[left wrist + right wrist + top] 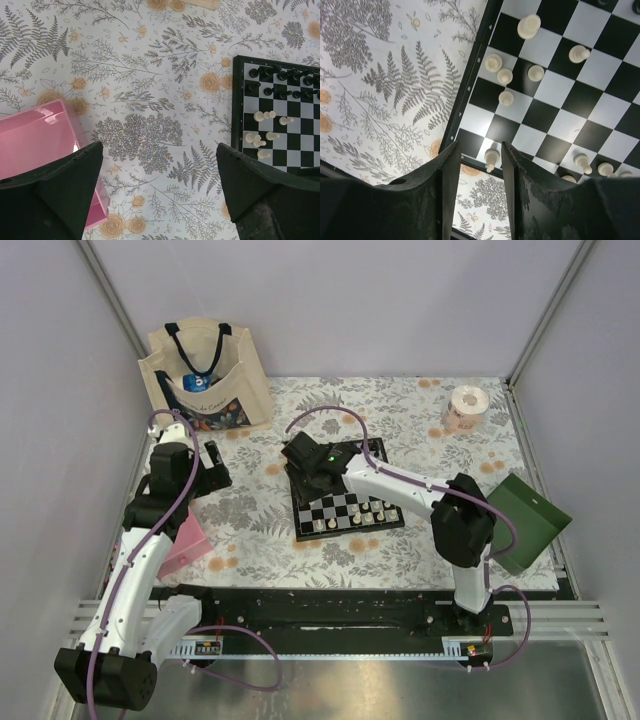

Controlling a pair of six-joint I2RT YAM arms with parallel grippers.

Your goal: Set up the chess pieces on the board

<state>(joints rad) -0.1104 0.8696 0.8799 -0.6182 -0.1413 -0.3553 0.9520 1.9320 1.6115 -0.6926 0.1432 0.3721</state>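
- The board (345,502) lies at mid-table on the flowered cloth (150,100).
- The right gripper (481,150) has its jaws partway apart, wider than the cream chess piece (491,159) that stands between them on an edge square.
- More cream pieces (505,76) bunch nearby, and the black pieces (280,75) sit toward the table's far edge.
- The left gripper (160,150) hovers with its jaws wide and empty between the pink box (35,135) and the board.

Before us the board (335,510) lies in the middle of the table (260,525), pieces (355,518) on it. A bag (205,375) stands behind left, a roll (464,408) behind right, a box (185,542) to our left, a bin (527,523) to our right.
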